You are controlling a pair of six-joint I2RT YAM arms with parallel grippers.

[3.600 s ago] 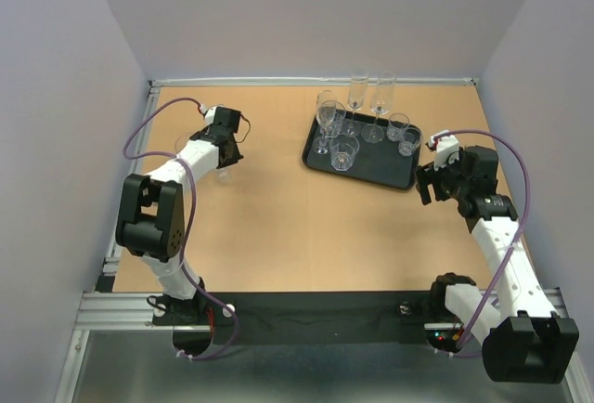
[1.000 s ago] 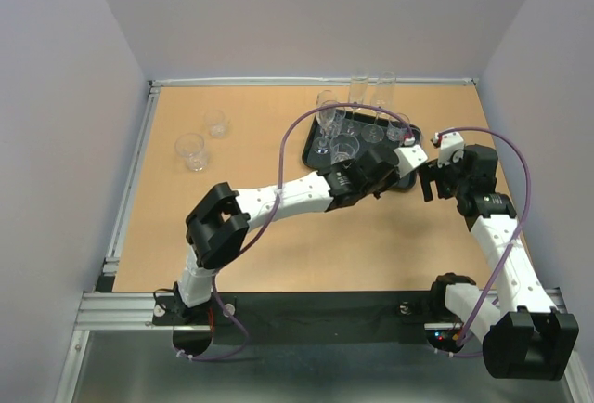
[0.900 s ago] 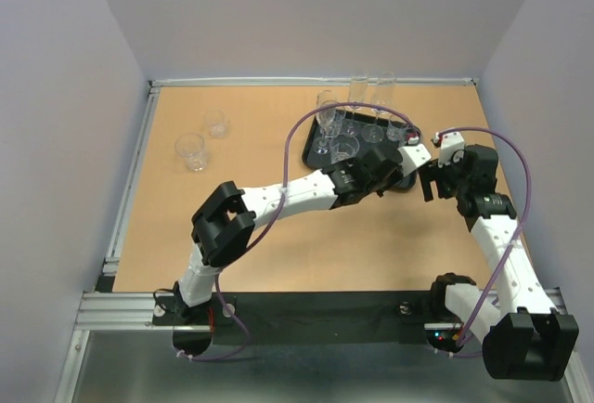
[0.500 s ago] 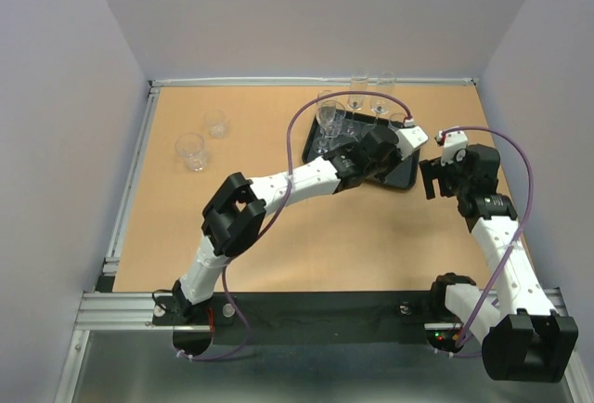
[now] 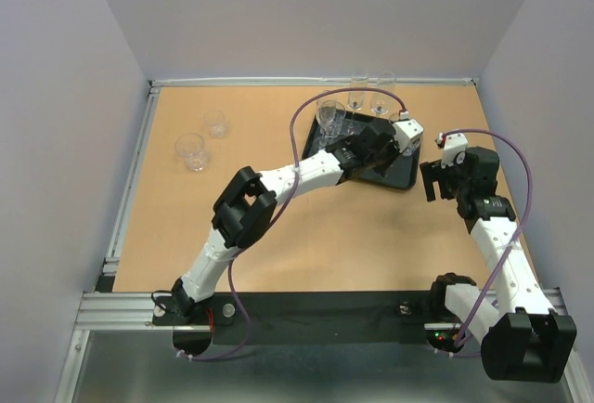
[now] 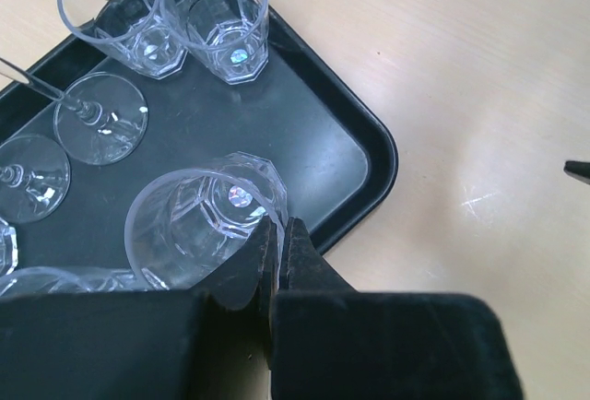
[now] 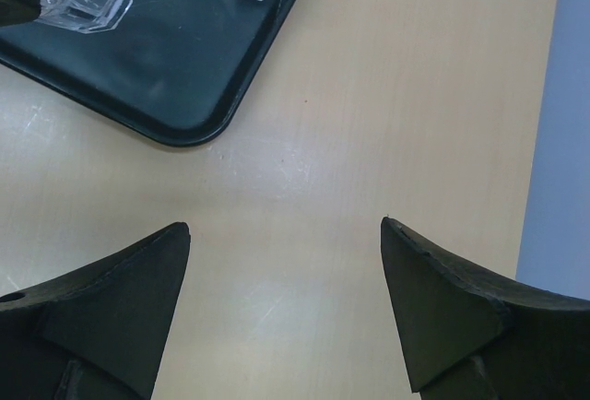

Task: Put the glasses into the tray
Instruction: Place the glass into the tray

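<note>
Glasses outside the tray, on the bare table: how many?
2. The near tumbler stands at the table's left, the far tumbler just beyond it. The rest look to be on the tray, though the left arm may hide some.

Our left arm (image 5: 278, 180) reaches from its base at the near left diagonally across toward the far right. The elbow is raised, the forearm is stretched nearly straight and the wrist is angled down. Our left gripper (image 6: 283, 227) is clamped tight, its fingers pinching the wall of a glass (image 6: 198, 225). Our right arm (image 5: 501, 245) stands bent on its own side, wrist tilted downward. Our right gripper (image 7: 285, 225) hangs with its jaws spread wide, holding nothing.
</note>
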